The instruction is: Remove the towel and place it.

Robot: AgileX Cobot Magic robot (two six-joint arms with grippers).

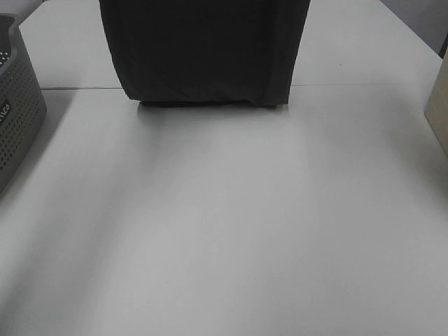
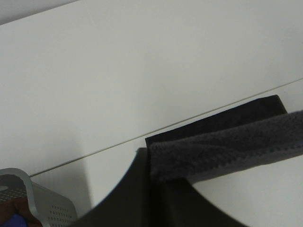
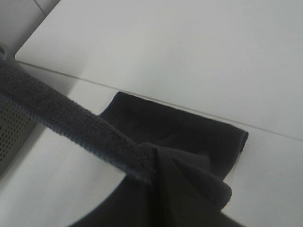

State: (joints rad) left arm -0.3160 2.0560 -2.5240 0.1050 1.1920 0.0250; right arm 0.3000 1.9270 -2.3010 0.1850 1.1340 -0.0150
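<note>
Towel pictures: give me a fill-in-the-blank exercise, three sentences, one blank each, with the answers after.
1. The left pincer and the right pincer are each shut on the hem of the dark ____.
2. The towel hangs down, and its lower end rests on the white ____.
3. In the exterior high view, the perforated grey basket stands at the ____ edge of the picture.

Missing words: towel; table; left.

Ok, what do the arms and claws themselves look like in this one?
Little shows. No arm is in the high view. In the wrist views the left claw and right claw appear only as smooth, matte black tapering tips. No cables, markings or joints visible.
</note>
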